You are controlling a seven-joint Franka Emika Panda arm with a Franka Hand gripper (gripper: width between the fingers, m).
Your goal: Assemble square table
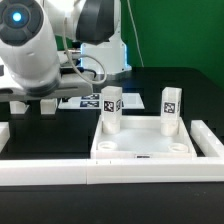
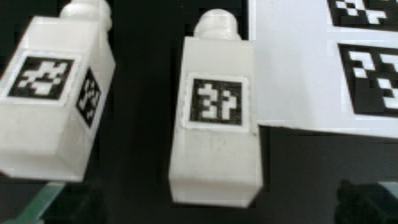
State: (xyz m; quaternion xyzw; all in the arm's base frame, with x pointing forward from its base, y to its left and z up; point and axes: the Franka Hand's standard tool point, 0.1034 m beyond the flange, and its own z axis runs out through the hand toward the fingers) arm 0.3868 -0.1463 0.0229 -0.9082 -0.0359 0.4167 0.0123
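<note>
Gripper [image 2: 210, 198] is seen spread apart, empty, above two lying leg blocks [image 2: 217, 110] on the counter [image 2: 139, 140] beside the marker board [image 2: 338, 60]. Two upright legs [image 1: 110, 108] are stood on the square top [image 1: 140, 146].

The large square tray-like plastic table top [image 1: 140, 142] is white with a black-patterned tag on its front side. Standing in it, the leg block on the exterior view's left [image 1: 111, 112] and the leg block on the exterior view's right [image 1: 169, 110] are white plastic, each with a black-and-white pixel-patterned tag. The wrist view's outer leg block [image 2: 59, 95] and middle leg block [image 2: 217, 120] are white with similar tags. The thin flat marker board [image 2: 294, 70] is white with black-patterned tags. The counter [image 1: 190, 85] is black, and the backdrop [image 1: 170, 30] is green.
</note>
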